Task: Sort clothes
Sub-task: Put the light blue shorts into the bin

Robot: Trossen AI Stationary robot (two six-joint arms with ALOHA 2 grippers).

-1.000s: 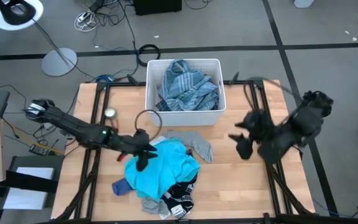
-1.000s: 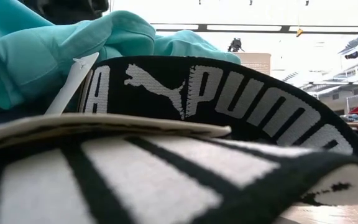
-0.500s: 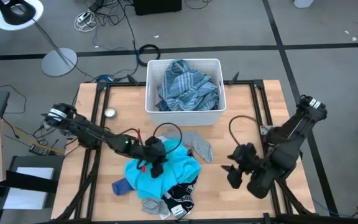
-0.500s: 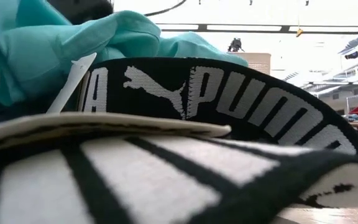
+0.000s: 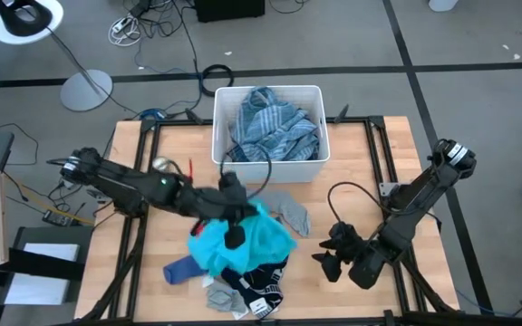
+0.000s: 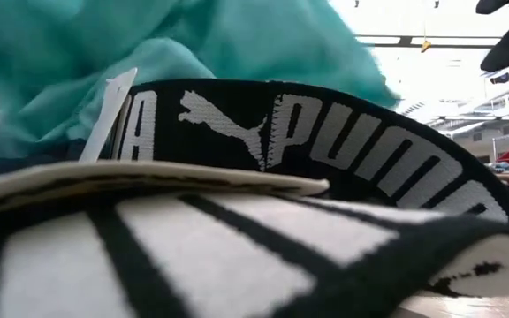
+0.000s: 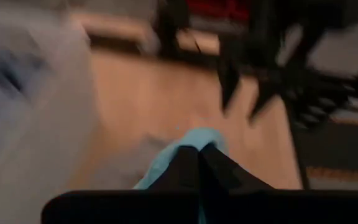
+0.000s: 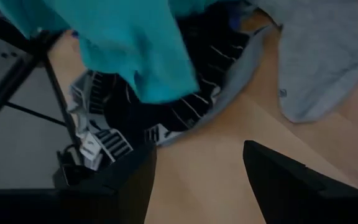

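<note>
Turquoise top [image 5: 247,237]: bunched, pinched in the shut left gripper [image 5: 235,237] and lifted off the pile. Grey t-shirt [image 5: 288,211]: crumpled flat on the wood just beside that pincer, toward the open right gripper [image 5: 326,261]. Blue sock [image 5: 181,269]: rolled, near the left pincer. Black-and-white banded piece [image 5: 259,288]: rumpled, under the top. Blue-grey striped shirt [image 5: 272,125]: heaped well apart from both pincers.
</note>
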